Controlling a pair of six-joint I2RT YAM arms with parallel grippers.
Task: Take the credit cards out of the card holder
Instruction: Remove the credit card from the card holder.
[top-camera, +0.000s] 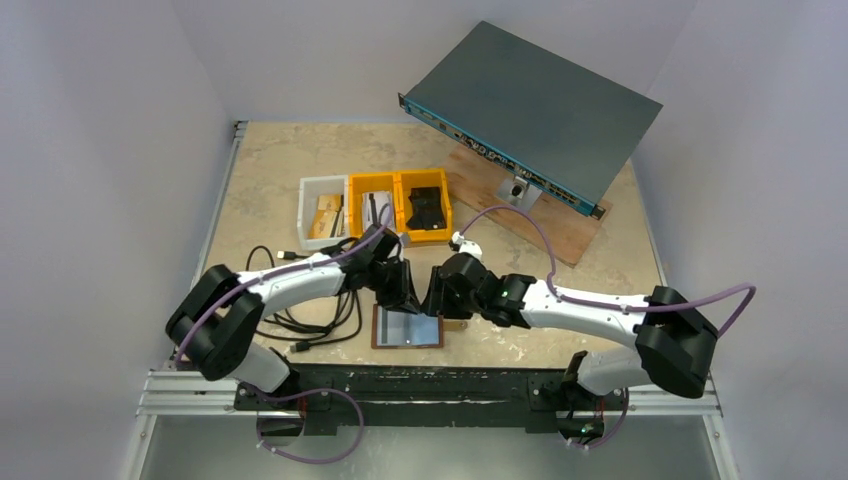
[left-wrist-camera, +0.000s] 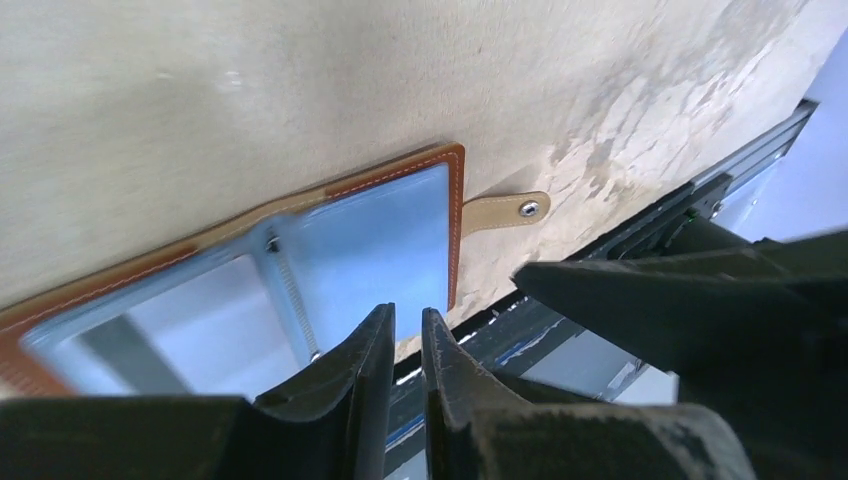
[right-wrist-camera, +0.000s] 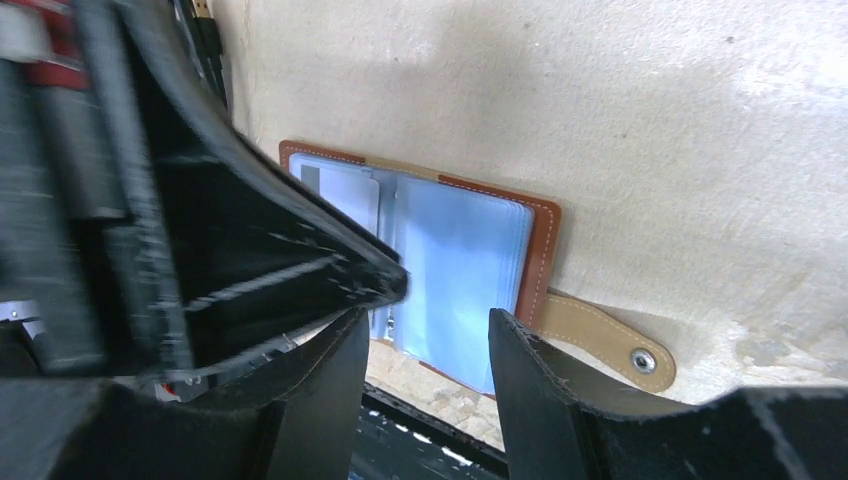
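The brown card holder (top-camera: 407, 328) lies open and flat near the table's front edge, its silvery-blue pockets facing up. It also shows in the left wrist view (left-wrist-camera: 365, 235) and in the right wrist view (right-wrist-camera: 470, 255), with its tan snap strap (right-wrist-camera: 600, 335) out to the side. A whitish card with a dark stripe (right-wrist-camera: 345, 192) sits in the left pocket. Tan cards (top-camera: 327, 214) lie in the white bin (top-camera: 306, 205). My left gripper (top-camera: 396, 292) (left-wrist-camera: 407, 318) is shut and empty above the holder. My right gripper (top-camera: 438, 297) (right-wrist-camera: 428, 325) is open and empty beside it.
Two yellow bins (top-camera: 358, 200) stand behind the holder, one holding a chunky black object (top-camera: 424, 207). A grey rack box (top-camera: 535, 105) rests on a wooden board (top-camera: 530, 215) at the back right. Black cables (top-camera: 300, 320) lie at the left. The metal rail (top-camera: 430, 385) runs along the front edge.
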